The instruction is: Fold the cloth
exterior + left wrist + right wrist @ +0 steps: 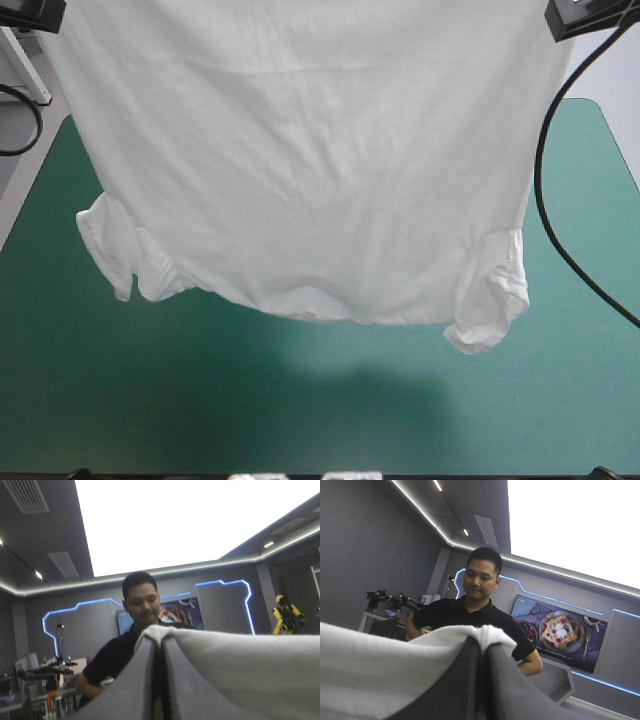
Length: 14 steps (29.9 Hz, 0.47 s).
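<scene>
The white T-shirt [320, 170] hangs spread wide above the table, held up by its two upper corners, which lie beyond the high view's top edge. It hangs upside down: the sleeves [110, 245] [490, 295] dangle at the lower corners and the neck opening [310, 305] sits at the bottom middle. In the left wrist view my left gripper [159, 642] is shut on a fold of the T-shirt [250, 675], which drapes away from the tips. My right gripper [484, 639] is likewise shut on the T-shirt [370, 670], with cloth bunched over its tips.
The teal-green cover [300, 410] shows under the shirt and to both sides of it. The shirt's shadow falls on the cover around the middle front. The lowest sleeve end hangs a little above the cover.
</scene>
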{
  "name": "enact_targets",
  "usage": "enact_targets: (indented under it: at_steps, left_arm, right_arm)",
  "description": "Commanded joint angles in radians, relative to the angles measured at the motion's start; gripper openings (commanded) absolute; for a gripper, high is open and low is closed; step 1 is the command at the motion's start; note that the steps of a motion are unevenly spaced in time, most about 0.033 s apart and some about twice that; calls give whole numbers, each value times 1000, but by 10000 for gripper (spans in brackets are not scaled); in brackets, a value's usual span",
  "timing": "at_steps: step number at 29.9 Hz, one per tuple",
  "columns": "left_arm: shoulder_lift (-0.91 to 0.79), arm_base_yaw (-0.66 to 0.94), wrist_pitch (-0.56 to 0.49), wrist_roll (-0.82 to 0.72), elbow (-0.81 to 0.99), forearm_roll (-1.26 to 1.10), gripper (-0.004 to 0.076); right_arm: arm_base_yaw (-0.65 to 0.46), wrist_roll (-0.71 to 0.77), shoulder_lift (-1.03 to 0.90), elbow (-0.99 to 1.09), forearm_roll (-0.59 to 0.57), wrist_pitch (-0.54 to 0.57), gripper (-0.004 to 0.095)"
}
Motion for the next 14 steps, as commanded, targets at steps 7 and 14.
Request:
enact_targets:
  at_steps: [7, 14]
  left_arm:
    - [156, -2, 6, -32, -19, -14, -9]
    - [281, 112, -314, -86, -35, -25, -9]
  right_arm:
    - [-1, 201, 129, -22, -149, 76, -17]
    - [-78, 626, 268, -25, -527, -130, -17]
